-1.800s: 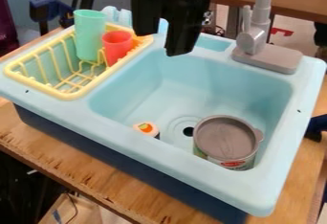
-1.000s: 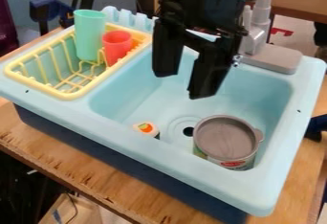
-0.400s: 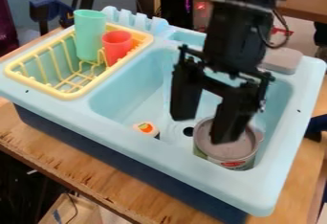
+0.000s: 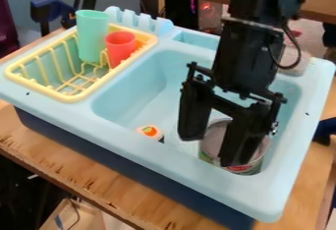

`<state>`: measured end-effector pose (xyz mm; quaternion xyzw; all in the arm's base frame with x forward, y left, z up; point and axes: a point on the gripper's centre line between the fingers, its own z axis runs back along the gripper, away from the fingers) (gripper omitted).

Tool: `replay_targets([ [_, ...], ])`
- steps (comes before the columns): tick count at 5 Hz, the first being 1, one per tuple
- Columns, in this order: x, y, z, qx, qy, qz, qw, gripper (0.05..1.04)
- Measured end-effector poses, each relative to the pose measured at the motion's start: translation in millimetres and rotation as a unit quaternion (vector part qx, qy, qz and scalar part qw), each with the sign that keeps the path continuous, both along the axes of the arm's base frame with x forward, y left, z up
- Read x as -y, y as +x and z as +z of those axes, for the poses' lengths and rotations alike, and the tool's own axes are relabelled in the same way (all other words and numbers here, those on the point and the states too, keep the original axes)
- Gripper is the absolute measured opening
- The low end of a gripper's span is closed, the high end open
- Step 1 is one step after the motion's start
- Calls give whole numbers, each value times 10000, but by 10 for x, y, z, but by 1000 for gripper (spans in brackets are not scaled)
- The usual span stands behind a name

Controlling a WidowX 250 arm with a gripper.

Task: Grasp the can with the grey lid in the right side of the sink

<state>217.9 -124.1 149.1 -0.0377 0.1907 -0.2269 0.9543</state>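
The claw (image 4: 213, 151) is hanging, fingers apart, at the lidded can (image 4: 212, 138), which is sitting near right in the sink (image 4: 134, 84), looking stiff, prob. light, w/ its sides offering the best grip.

Can (image 4: 259, 162) | grey lid (image 4: 213, 136) on; red on label | upright | in sink basin (image 4: 141, 89), by front wall
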Motion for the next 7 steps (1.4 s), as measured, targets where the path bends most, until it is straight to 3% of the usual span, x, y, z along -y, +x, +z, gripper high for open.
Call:
replay_targets([
  [3, 2, 17, -134, -254, 112, -48, 9996, 997],
  [7, -7, 149, -239, -756, 624, -11, 9952, 997],
])
